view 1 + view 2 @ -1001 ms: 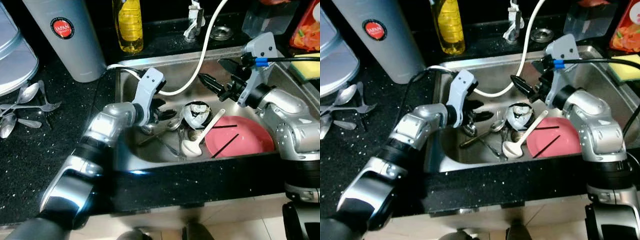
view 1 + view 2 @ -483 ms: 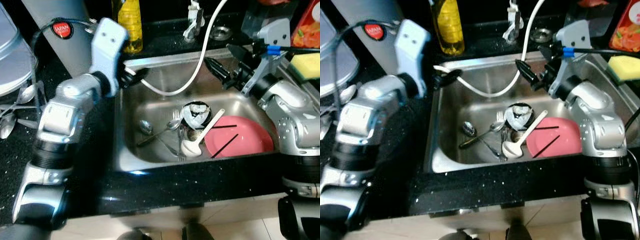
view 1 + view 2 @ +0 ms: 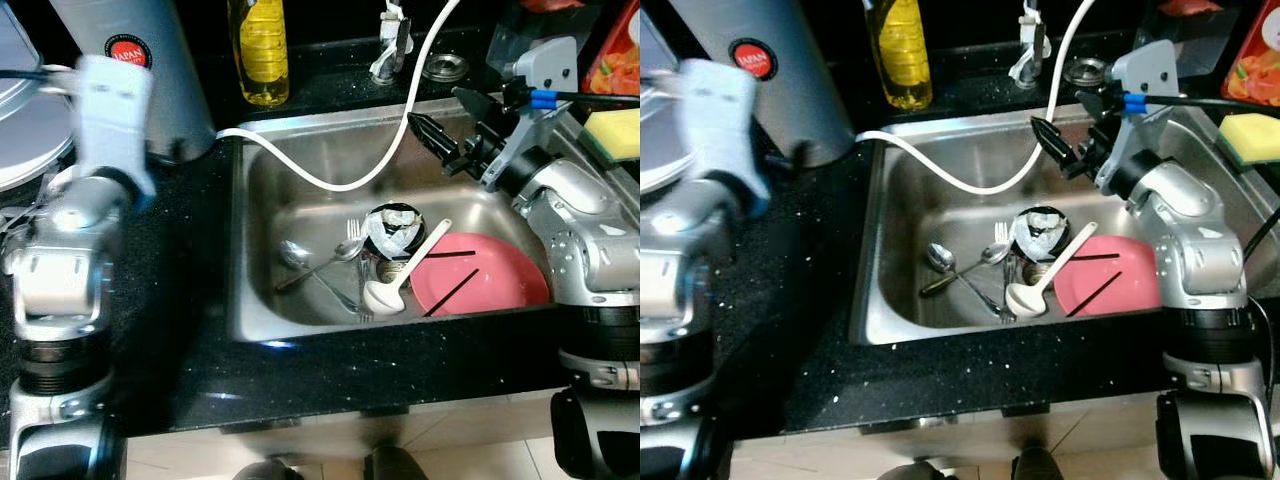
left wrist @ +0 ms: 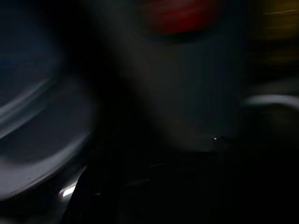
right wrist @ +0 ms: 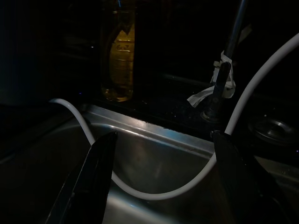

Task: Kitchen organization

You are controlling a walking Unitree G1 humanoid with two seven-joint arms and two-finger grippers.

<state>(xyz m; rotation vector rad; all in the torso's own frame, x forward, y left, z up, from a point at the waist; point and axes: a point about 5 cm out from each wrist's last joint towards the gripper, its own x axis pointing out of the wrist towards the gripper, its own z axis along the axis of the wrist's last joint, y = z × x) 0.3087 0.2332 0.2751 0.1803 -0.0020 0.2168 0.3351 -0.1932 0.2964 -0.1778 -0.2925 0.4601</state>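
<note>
In the steel sink (image 3: pixel 262 300) lie a pink plate (image 3: pixel 490 285) with two black chopsticks, a white ladle (image 3: pixel 395 285), a black-and-white bowl (image 3: pixel 392 228), a fork (image 3: pixel 350 240) and a spoon (image 3: pixel 290 255). My right gripper (image 3: pixel 448 118) hangs open over the sink's back right corner, with nothing between its fingers (image 5: pixel 93 177), which face the white hose (image 5: pixel 154 193). My left arm (image 3: pixel 70 230) is over the dark counter left of the sink, blurred, with its wrist (image 3: pixel 108 95) up by the grey canister (image 3: pixel 170 60). The left wrist view is dark and smeared, with the canister's red label (image 4: pixel 180 14) in it.
A yellow bottle (image 3: pixel 258 50) and the tap (image 3: pixel 392 40) stand behind the sink. The white hose (image 3: pixel 330 180) loops across the basin. A yellow sponge (image 3: pixel 612 130) lies at the right rim. A pale lidded container (image 3: pixel 25 110) sits at the far left.
My left arm has come up out of the sink and swung left over the counter toward the grey canister. The right gripper rose a little toward the sink's back and stays open.
</note>
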